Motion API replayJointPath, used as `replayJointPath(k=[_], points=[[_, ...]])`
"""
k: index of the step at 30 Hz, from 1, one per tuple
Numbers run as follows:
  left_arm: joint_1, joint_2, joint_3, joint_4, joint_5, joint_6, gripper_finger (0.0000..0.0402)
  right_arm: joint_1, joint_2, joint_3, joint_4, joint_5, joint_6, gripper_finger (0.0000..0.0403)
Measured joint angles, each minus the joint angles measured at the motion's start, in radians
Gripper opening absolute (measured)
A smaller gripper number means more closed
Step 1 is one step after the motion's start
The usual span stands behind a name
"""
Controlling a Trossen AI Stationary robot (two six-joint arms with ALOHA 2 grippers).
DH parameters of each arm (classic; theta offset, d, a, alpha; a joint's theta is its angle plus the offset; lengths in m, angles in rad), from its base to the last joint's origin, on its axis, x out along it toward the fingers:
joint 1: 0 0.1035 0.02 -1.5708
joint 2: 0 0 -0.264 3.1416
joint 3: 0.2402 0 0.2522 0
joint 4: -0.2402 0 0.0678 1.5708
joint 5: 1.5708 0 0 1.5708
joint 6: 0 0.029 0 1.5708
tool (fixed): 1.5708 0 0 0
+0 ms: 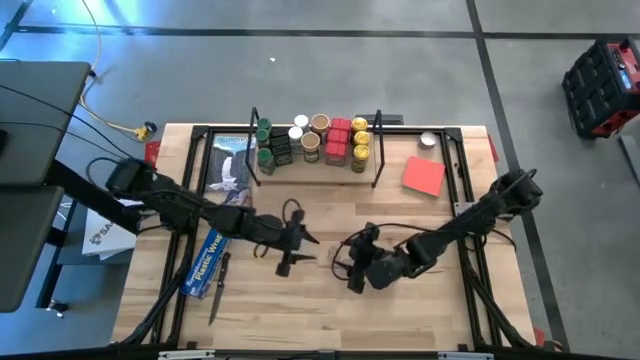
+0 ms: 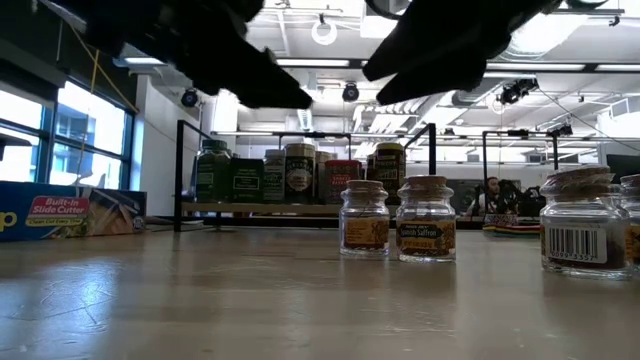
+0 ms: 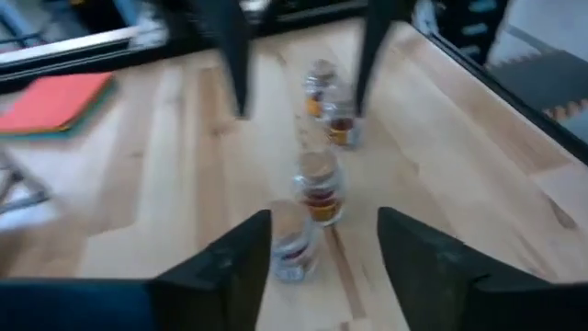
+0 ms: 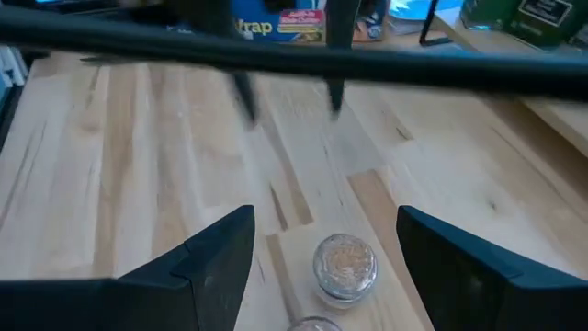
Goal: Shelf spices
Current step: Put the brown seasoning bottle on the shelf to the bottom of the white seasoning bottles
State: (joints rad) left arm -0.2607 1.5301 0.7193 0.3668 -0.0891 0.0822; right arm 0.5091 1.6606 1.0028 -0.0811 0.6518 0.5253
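Wooden board under wire frame: the shelf point(image 1: 315, 165) at the table's far edge already carries most of the spices point(image 1: 310, 140), packed in a tight cluster of green, tan, yellow and red. By my reckoning the job is well over half done. What is left are the small clear jars point(image 2: 425, 220) standing loose on the bare table point(image 1: 300, 310) near the middle, in a short row.

My left gripper point(image 1: 298, 240) hangs above the table with its fingers apart and nothing between them, the small jars just ahead of it. My right gripper point(image 1: 357, 268) stands wide and empty over one jar point(image 4: 344, 267).

The two grippers sit close together, so they could clash. The blue box point(image 1: 210, 258) lies by my left arm, a red card point(image 1: 424, 175) near the shelf's right end.
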Motion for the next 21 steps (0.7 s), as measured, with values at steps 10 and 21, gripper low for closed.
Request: replayJointPath(k=[10, 21], points=[[0.107, 0.243, 0.165, -0.007, 0.261, 0.063, 0.0274, 0.09, -0.008, 0.195, -0.535, 0.109, 0.186, 0.0261], [0.163, 0.39, 0.312, -0.093, 0.353, 0.114, 0.0289, 0.18, -0.015, 0.262, -0.709, 0.292, 0.341, 0.0261]])
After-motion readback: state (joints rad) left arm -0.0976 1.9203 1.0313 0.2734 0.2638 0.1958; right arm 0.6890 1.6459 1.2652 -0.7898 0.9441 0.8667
